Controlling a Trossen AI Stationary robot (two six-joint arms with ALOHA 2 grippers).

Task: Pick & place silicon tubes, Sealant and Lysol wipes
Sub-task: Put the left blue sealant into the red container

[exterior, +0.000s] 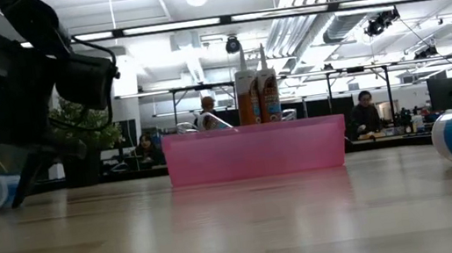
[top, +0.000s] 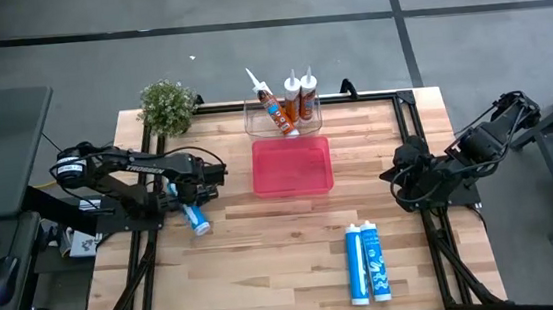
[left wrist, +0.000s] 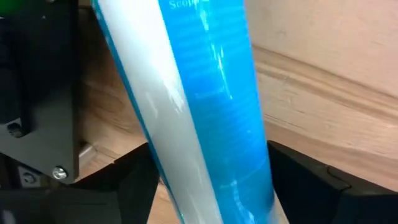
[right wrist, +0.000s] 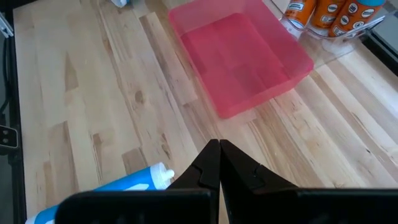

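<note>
At nine o'clock on the table [top: 265, 256], the left gripper [top: 188, 195] was closing on a blue tube [top: 195, 218].
Right gripper [top: 404, 172], fingers together and empty, waited at three o'clock; the pink bin [top: 292, 166] stood at centre.

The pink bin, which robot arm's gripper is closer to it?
Right, though only slightly. The left gripper sits beside the pink bin, straddling a blue tube. The right gripper, shut, waits a bit closer on the other side.
</note>
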